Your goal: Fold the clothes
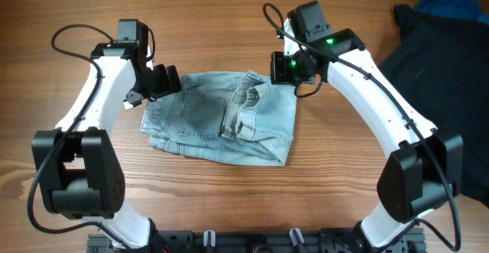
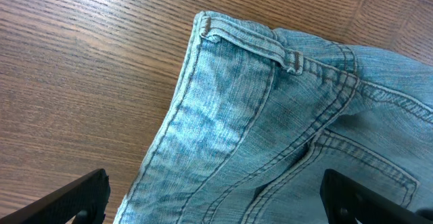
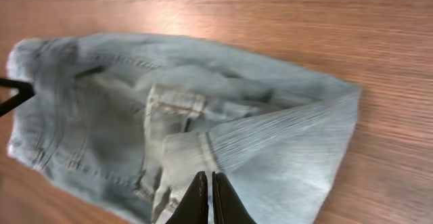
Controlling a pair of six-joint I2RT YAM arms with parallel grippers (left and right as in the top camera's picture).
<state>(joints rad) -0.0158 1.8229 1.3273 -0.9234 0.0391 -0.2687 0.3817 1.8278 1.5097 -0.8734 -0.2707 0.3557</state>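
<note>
The clothes, a light-blue faded denim garment, lie in a roughly folded rectangle at the middle of the wooden table, with a paler inside flap turned over near the middle. My left gripper is open just above the garment's far left corner. In the left wrist view its fingers straddle the seamed denim without holding it. My right gripper is shut over the garment's far right edge. In the right wrist view its closed tips hover over the pale flap with nothing between them.
A larger black garment lies at the far right of the table, with a blue cloth behind it. The table's near edge carries the arm bases. Bare wood surrounds the denim.
</note>
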